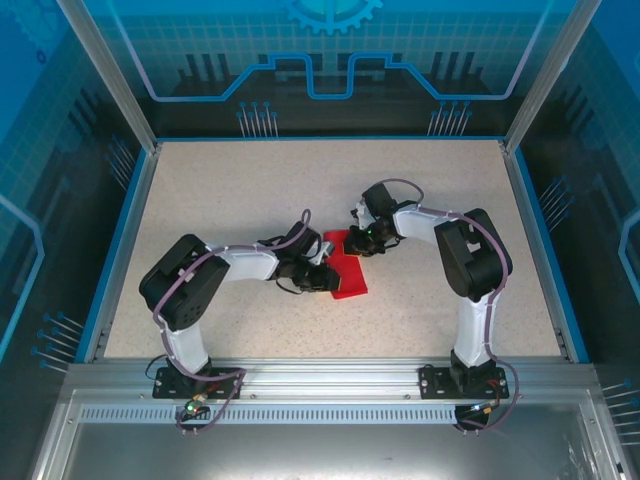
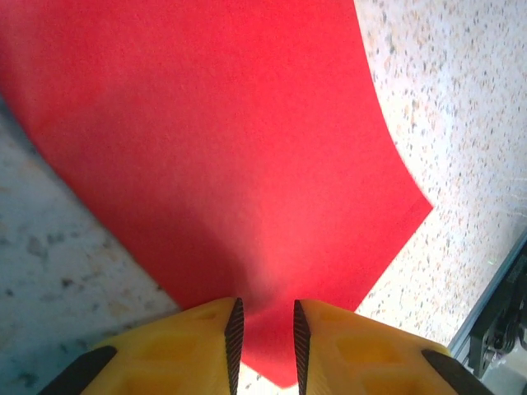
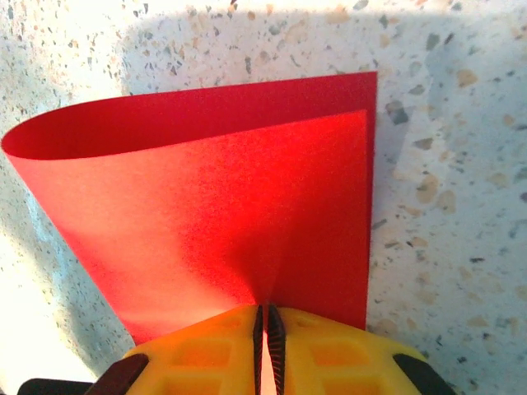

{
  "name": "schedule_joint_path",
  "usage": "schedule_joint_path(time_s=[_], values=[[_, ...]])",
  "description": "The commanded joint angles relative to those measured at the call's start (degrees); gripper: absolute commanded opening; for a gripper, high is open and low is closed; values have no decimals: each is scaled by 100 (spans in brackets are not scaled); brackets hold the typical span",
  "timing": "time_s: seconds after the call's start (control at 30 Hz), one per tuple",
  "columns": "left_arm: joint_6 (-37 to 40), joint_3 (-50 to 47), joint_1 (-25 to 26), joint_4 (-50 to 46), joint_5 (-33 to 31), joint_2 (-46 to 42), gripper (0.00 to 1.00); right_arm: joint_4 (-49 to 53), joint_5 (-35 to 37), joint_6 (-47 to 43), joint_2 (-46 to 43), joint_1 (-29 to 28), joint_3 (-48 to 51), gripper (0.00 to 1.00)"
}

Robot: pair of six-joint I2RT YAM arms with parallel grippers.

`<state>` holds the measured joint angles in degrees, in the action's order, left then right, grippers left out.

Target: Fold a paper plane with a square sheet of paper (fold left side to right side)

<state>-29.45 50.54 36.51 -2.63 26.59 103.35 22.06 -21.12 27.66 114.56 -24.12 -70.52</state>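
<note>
The square sheet of paper (image 1: pixel 347 272) lies bright red at the table's middle, between the two arms. In the right wrist view the paper (image 3: pixel 206 222) is bent over itself in a loose curl, its upper layer almost reaching the lower layer's right edge, with no crease pressed. My right gripper (image 3: pixel 268 319) is shut on top of that upper layer and sits at the sheet's far end (image 1: pixel 362 238). My left gripper (image 2: pixel 263 321) stands open low over the paper (image 2: pixel 222 140), its yellow fingers (image 2: pixel 198 346) astride a corner, at the sheet's left side (image 1: pixel 318 276).
The speckled tabletop (image 1: pixel 230 200) has a blue raised border (image 1: pixel 120 250) on the far, left and right sides. A metal rail (image 1: pixel 320 378) with the arm bases runs along the near edge. Open surface lies behind and to both sides of the paper.
</note>
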Motion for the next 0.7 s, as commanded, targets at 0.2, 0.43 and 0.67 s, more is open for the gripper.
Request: schedule_joint_path(time_s=[0.2, 0.43, 0.67], values=[[-128, -448, 215, 20, 48, -725, 29, 404, 456, 62, 277, 4, 85, 15], [-230, -176, 132, 212, -62, -819, 30, 406, 443, 55, 250, 0, 91, 15], [-57, 288, 161, 94, -16, -1, 28, 428, 456, 58, 221, -40, 91, 15]])
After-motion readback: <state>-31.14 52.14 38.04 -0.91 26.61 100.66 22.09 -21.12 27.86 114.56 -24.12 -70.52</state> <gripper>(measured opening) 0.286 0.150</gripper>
